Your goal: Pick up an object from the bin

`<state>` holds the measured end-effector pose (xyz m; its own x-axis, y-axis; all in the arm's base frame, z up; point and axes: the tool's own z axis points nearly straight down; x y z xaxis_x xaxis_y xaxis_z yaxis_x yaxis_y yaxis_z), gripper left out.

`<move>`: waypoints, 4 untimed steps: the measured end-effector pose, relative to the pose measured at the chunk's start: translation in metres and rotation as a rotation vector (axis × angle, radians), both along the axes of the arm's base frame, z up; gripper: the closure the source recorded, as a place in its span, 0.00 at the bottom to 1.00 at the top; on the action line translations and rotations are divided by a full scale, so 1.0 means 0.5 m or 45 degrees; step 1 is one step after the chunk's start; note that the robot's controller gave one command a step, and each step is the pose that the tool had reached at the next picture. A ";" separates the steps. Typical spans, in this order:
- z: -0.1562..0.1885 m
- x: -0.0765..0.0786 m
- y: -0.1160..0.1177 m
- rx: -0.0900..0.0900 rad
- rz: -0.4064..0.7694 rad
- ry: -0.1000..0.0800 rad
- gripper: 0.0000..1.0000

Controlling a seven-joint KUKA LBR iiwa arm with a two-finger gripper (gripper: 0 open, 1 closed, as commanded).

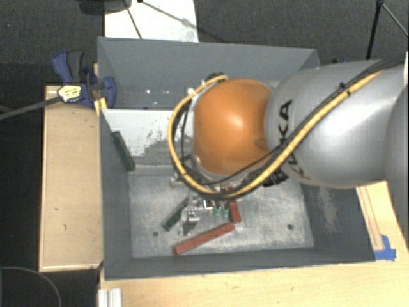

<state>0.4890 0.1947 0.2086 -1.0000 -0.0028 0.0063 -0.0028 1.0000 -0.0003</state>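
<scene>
Most of the hand (192,213) hides under the arm's orange cover (230,126).

At bin (287,232) centre, small heap (219,212), long bar (203,238) just before it

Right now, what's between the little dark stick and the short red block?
Between the little dark stick and the short red block: the gripper and a green piece, in the camera view.
</scene>
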 end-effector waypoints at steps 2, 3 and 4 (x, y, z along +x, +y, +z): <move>-0.067 0.034 -0.023 0.003 0.148 -0.015 0.00; -0.264 0.115 -0.060 0.004 0.279 -0.014 1.00; -0.264 0.115 -0.060 0.004 0.276 -0.014 1.00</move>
<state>0.5467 0.1649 0.0768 -0.9759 -0.2181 -0.0049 -0.2181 0.9759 0.0013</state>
